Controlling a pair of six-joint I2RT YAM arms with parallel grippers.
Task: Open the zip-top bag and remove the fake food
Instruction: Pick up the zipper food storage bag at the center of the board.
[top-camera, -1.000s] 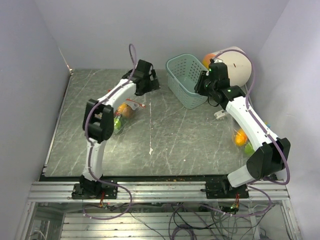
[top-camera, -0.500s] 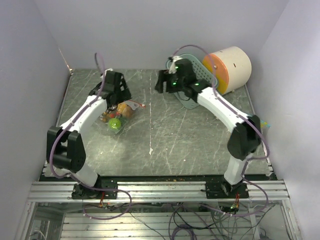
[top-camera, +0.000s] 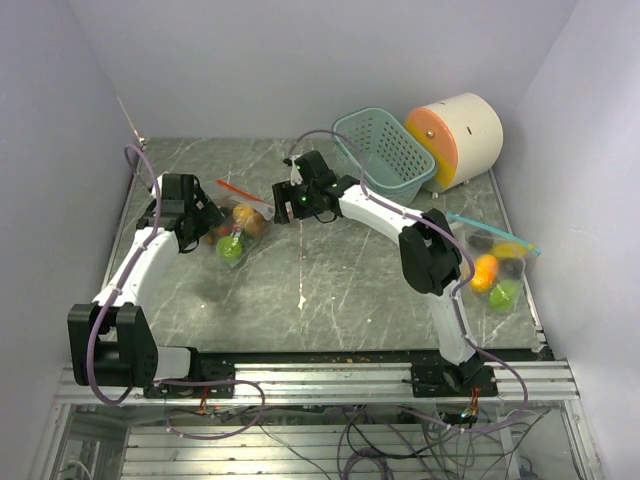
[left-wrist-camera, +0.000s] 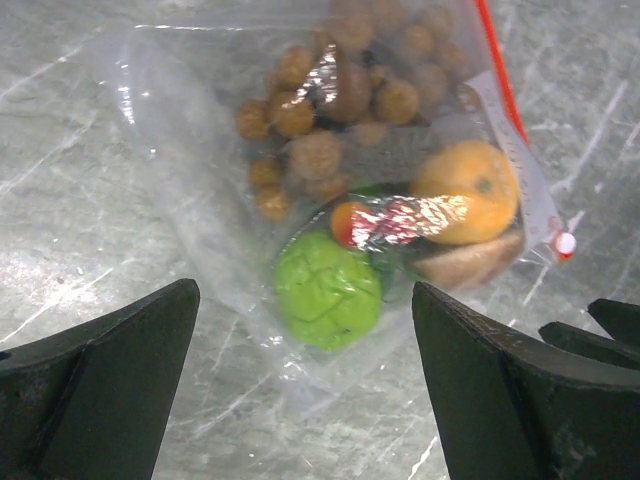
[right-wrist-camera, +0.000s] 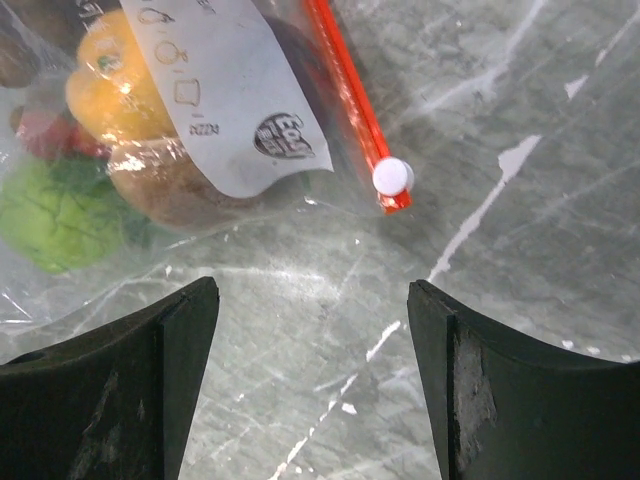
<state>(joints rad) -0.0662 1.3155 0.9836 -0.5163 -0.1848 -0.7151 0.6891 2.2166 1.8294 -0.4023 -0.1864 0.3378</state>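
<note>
A clear zip-top bag (top-camera: 238, 226) with a red zip strip (left-wrist-camera: 510, 110) lies flat on the table, left of centre. Fake food shows inside it: a green piece (left-wrist-camera: 327, 290), an orange one (left-wrist-camera: 465, 190), a brown knobbly cluster (left-wrist-camera: 330, 100) and a brown potato shape (right-wrist-camera: 180, 190). The zip's white slider (right-wrist-camera: 393, 177) sits at the strip's end. My left gripper (top-camera: 205, 226) hovers open at the bag's left side, nothing between its fingers (left-wrist-camera: 100, 380). At the bag's right my right gripper (top-camera: 286, 205) also stands open over bare table, just short of the slider.
A teal basket (top-camera: 385, 150) stands tilted at the back, next to a big cream cylinder with an orange face (top-camera: 455, 135). A second clear bag (top-camera: 495, 268) with a blue zip and coloured pieces lies near the right wall. Walls close in left, back and right.
The right gripper swung from the basket leftward to the bag's right side and opened. The left gripper came round to the bag's left. The arm no longer covers the second bag.
</note>
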